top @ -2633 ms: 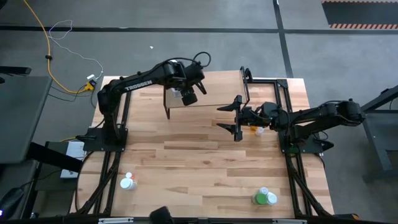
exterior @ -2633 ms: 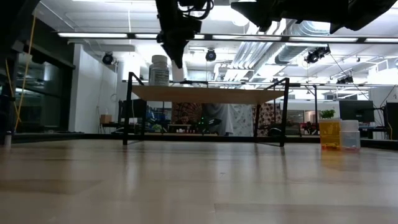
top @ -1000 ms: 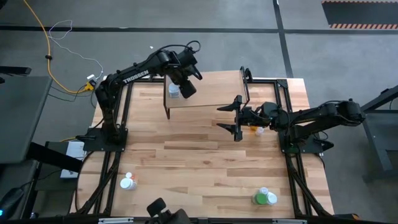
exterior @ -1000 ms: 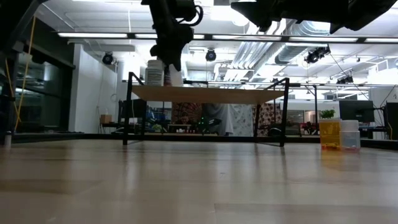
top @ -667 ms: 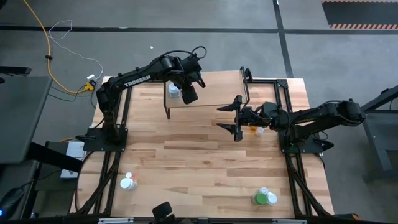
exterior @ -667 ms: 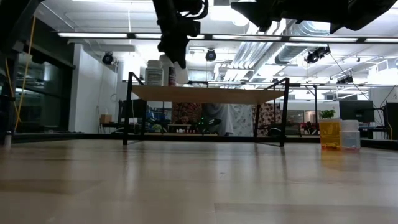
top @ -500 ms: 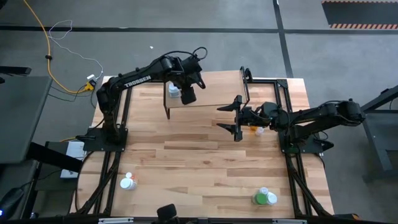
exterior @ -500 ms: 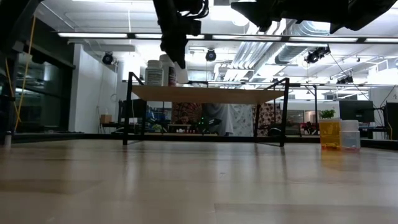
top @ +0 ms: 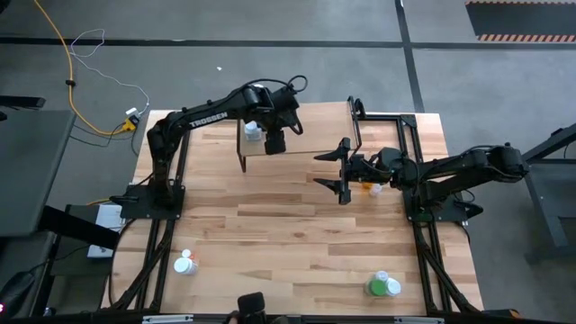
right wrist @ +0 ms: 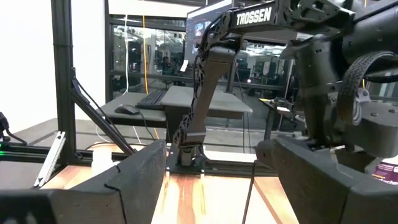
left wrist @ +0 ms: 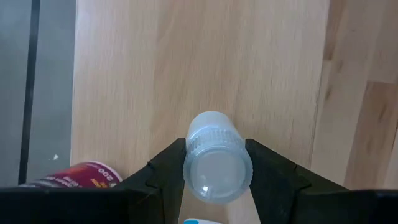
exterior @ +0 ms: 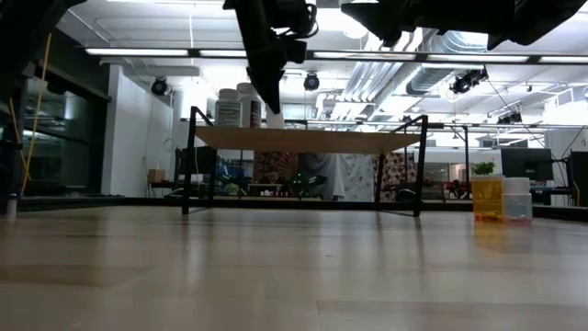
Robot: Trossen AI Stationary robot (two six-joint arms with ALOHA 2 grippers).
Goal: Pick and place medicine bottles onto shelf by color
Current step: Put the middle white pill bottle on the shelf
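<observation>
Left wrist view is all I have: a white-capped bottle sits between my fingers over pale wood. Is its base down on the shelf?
Observer: The low view says it looks so. The white bottle seems to rest on the shelf, beside two other bottles.
Operator: Where's the right arm?
Observer: The right gripper hangs open off the shelf's right end, apart from it.
Operator: What's unsorted?
Observer: On the table are an orange bottle under the right arm, and a green bottle and a white-capped bottle far from the shelf.

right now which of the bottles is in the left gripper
The white-capped bottle over the shelf, clamped by the left gripper; the others stand free.
</observation>
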